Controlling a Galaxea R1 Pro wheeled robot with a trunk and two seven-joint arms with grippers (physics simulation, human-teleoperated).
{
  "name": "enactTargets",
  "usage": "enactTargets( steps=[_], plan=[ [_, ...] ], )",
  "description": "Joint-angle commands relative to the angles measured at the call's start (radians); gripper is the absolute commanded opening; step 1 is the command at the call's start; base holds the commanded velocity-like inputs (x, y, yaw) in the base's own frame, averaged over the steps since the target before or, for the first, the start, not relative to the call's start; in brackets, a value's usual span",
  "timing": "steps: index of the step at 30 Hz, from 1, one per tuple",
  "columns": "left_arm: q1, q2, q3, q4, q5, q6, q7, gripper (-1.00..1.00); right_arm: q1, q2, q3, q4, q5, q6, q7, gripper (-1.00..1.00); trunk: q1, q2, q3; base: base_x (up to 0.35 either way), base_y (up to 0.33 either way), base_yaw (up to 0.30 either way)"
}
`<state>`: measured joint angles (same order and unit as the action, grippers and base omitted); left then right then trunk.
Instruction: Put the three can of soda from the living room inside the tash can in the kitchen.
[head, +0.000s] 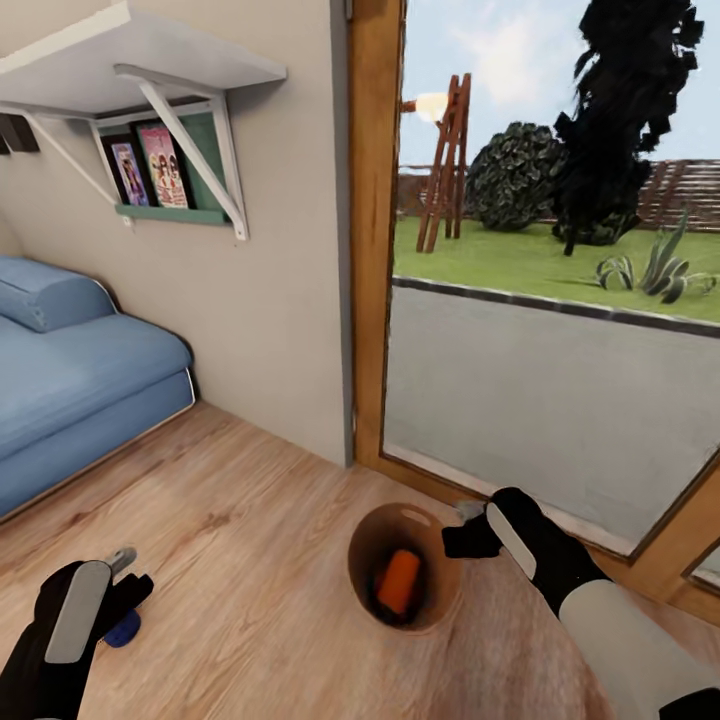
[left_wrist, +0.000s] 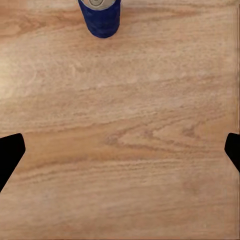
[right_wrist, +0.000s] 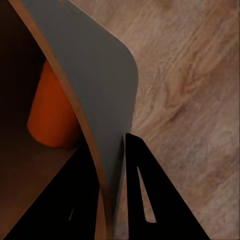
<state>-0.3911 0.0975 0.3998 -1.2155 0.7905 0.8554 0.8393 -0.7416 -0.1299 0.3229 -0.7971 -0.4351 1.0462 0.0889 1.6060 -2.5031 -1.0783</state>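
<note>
The trash can (head: 432, 560) stands on the wood floor (head: 250, 540) of the living room, just beside the wood-framed glass door (head: 560, 300). We see it as a small round bucket, dark grey outside (right_wrist: 95, 85) and brown inside, narrowing toward the bottom. An orange soda can (head: 398, 582) lies tilted inside it; in the right wrist view the same orange can (right_wrist: 47, 112) shows behind the rim.

Our right tool (head: 470, 528) is clamped on the bucket's rim, one finger inside the wall and one outside, the wall pinched between them.

A dark blue soda can (head: 124, 630) stands on the floor near our left tool (head: 125, 570), partly hidden by it. In the left wrist view the blue can (left_wrist: 101, 17) stands upright with a silver top, well apart from the fingertips (left_wrist: 10, 152), which are spread wide with bare floor between them.

A blue sofa (head: 70, 380) sits against the wall under a white shelf (head: 130, 60).
</note>
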Motion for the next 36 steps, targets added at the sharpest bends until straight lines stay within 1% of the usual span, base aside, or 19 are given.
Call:
enactTargets(
  steps=[1, 7, 11, 14, 15, 17, 18, 19, 21, 22, 23, 25, 26, 27, 28, 30, 32, 34, 36],
  plan=[
    [0.0, 0.0, 0.0, 0.0, 0.0, -0.001, -0.001, 1.0, 0.009, 0.0, 0.001, -0.018, -0.062, 0.001, 0.008, -1.0, 0.0, 0.0, 0.0, 0.314, 0.202, 0.0],
    [0.0, 0.001, 0.0, 0.009, 0.0, -0.003, -0.002, 1.0, 0.024, 0.001, 0.002, -0.047, -0.061, 0.001, 0.007, -1.0, 0.0, 0.0, 0.0, 0.303, 0.229, 0.027],
    [0.0, 0.003, 0.001, 0.037, -0.001, -0.004, -0.003, 1.0, 0.024, 0.003, 0.004, -0.047, -0.062, 0.001, 0.006, -1.0, 0.0, 0.0, 0.001, 0.299, 0.24, 0.227],
    [0.0, 0.002, -0.001, 0.073, -0.001, -0.023, -0.007, 1.0, 0.019, 0.008, -0.004, -0.04, -0.062, 0.001, 0.006, -1.0, 0.0, 0.0, 0.002, 0.298, 0.241, 0.279],
    [-0.001, 0.002, -0.008, 0.095, -0.001, -0.035, -0.016, 1.0, 0.018, 0.01, -0.005, -0.038, -0.062, 0.001, 0.005, -1.0, 0.0, 0.0, 0.002, 0.298, 0.241, 0.27],
    [-0.003, 0.002, -0.032, 0.125, -0.001, -0.052, -0.042, 1.0, 0.016, 0.012, -0.008, -0.033, -0.062, 0.001, 0.005, -1.0, 0.0, 0.0, 0.002, 0.29, 0.206, 0.154],
    [-0.004, 0.002, -0.049, 0.133, -0.001, -0.057, -0.051, 1.0, 0.013, 0.013, -0.009, -0.031, -0.062, 0.001, 0.004, -1.0, 0.0, 0.0, 0.002, 0.209, 0.115, 0.077],
    [-0.004, 0.002, -0.058, 0.137, -0.001, -0.059, -0.054, 1.0, 0.011, 0.014, -0.009, -0.031, -0.062, 0.001, 0.004, -1.0, 0.0, 0.0, 0.002, 0.167, 0.092, 0.062],
    [-0.004, 0.001, -0.092, 0.146, -0.001, -0.07, -0.063, 1.0, -0.005, 0.014, -0.012, -0.022, -0.064, 0.001, 0.004, -1.0, 0.0, 0.0, 0.002, 0.088, 0.048, 0.032],
    [-0.004, 0.0, -0.105, 0.152, 0.0, -0.075, -0.066, 1.0, -0.017, 0.015, -0.014, -0.006, -0.065, 0.001, 0.003, -1.0, 0.0, 0.0, 0.002, 0.044, 0.024, 0.016],
    [-0.005, -0.002, -0.109, 0.155, 0.0, -0.077, -0.067, 1.0, -0.024, 0.016, -0.017, 0.007, -0.066, 0.001, 0.003, -1.0, 0.0, 0.0, 0.002, 0.035, 0.019, 0.013],
    [-0.005, -0.002, -0.121, 0.164, 0.002, -0.117, -0.072, 1.0, -0.067, 0.022, -0.057, 0.082, -0.072, 0.001, 0.003, -1.0, 0.0, 0.0, 0.002, 0.018, 0.01, 0.007],
    [-0.005, -0.001, -0.121, 0.166, 0.003, -0.126, -0.074, 1.0, -0.078, 0.023, -0.069, 0.099, -0.073, 0.001, 0.003, -1.0, 0.0, 0.0, 0.002, 0.011, 0.006, 0.004],
    [-0.005, 0.003, -0.123, 0.177, 0.001, -0.144, -0.085, 1.0, -0.102, 0.027, -0.094, 0.135, -0.074, 0.001, 0.002, -1.0, 0.0, 0.0, 0.002, 0.006, 0.003, 0.002],
    [-0.005, 0.006, -0.124, 0.183, 0.0, -0.148, -0.09, 1.0, -0.107, 0.029, -0.099, 0.143, -0.075, 0.001, 0.002, -1.0, 0.0, 0.0, 0.002, 0.005, 0.003, 0.002],
    [-0.006, 0.036, -0.127, 0.224, -0.001, -0.16, -0.129, 1.0, -0.118, 0.034, -0.112, 0.162, -0.076, 0.001, 0.002, -1.0, 0.0, 0.0, 0.002, 0.002, 0.001, 0.001],
    [-0.007, 0.059, -0.128, 0.278, -0.003, -0.17, -0.194, 1.0, -0.125, 0.036, -0.118, 0.171, -0.077, 0.001, 0.002, -1.0, 0.0, 0.0, 0.002, 0.001, 0.0, 0.0],
    [-0.007, 0.068, -0.127, 0.304, -0.003, -0.177, -0.227, 1.0, -0.129, 0.047, -0.121, 0.175, -0.082, 0.001, 0.002, -1.0, 0.0, 0.0, 0.002, 0.0, 0.0, 0.0],
    [-0.008, 0.071, -0.128, 0.313, -0.002, -0.185, -0.242, 1.0, -0.13, 0.062, -0.122, 0.176, -0.085, 0.001, 0.001, -1.0, 0.0, 0.0, -0.002, 0.0, 0.0, 0.0]
  ],
)
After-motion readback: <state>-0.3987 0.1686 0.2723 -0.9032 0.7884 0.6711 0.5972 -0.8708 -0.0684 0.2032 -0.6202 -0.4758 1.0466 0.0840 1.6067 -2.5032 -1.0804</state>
